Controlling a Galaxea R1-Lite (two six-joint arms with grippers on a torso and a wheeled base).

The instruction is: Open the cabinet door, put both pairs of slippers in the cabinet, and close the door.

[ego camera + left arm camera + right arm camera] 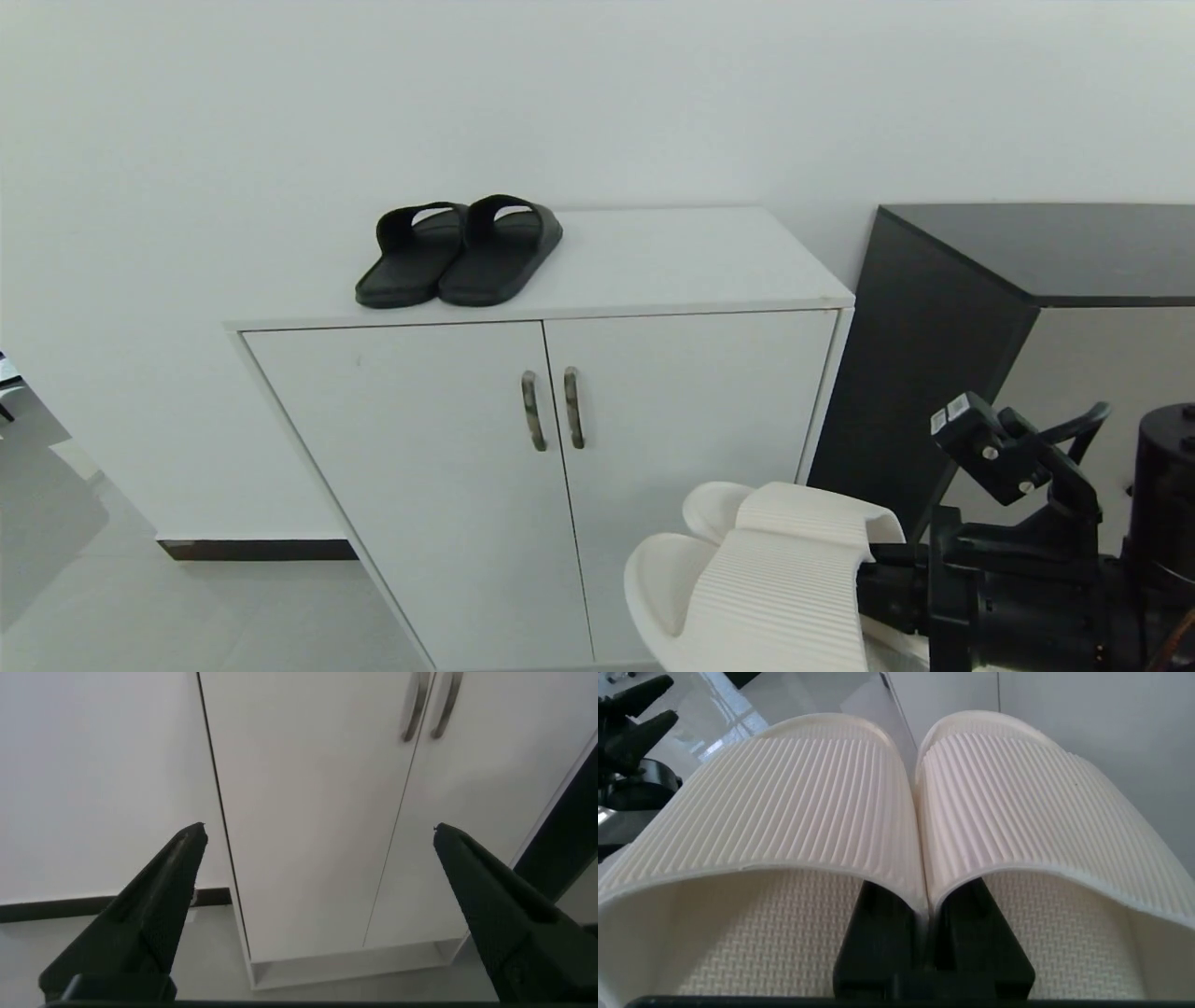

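The white slippers [766, 569] hide the tips of the right pincer [929, 952].

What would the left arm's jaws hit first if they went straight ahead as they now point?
Probably the closed left cabinet door, below its handle; nothing shows in between, though depth is unclear.

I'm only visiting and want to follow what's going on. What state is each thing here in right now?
cabinet: both doors shut.
black slippers: side by side on top of the cabinet, nothing touching them.
white slippers: held together as a pair in front of the cabinet.
right gripper: shut on the white slippers.
left gripper: open and empty, facing the cabinet.
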